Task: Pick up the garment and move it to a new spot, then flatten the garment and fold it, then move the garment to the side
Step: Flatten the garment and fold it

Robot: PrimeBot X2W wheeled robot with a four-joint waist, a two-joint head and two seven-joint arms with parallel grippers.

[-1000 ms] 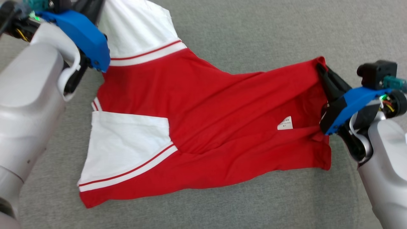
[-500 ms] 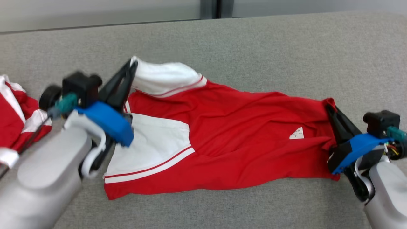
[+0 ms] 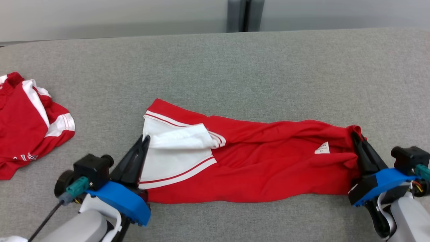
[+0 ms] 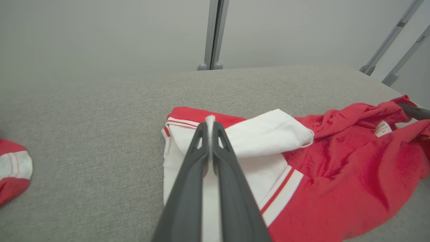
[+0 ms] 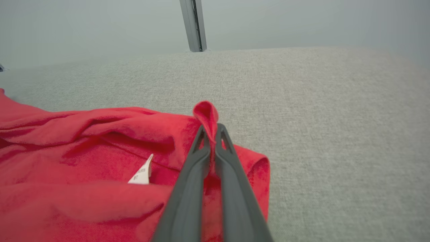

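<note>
While rumpled, garment [image 3: 268,174] on surface [image 3: 268,67]

A red and white garment [image 3: 255,174] lies stretched lengthwise on a grey counter [image 3: 268,74]. The left gripper [image 3: 145,137] pinches its white end, and the right gripper [image 3: 353,135] pinches its red end. A second garment [image 3: 27,124] lies crumpled far left.

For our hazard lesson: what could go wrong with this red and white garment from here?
The white fabric sleeve lies doubled over; flattening may press in a crease. The left gripper and right gripper pinch only thin edges of the red and white fabric garment, which could slip.
</note>
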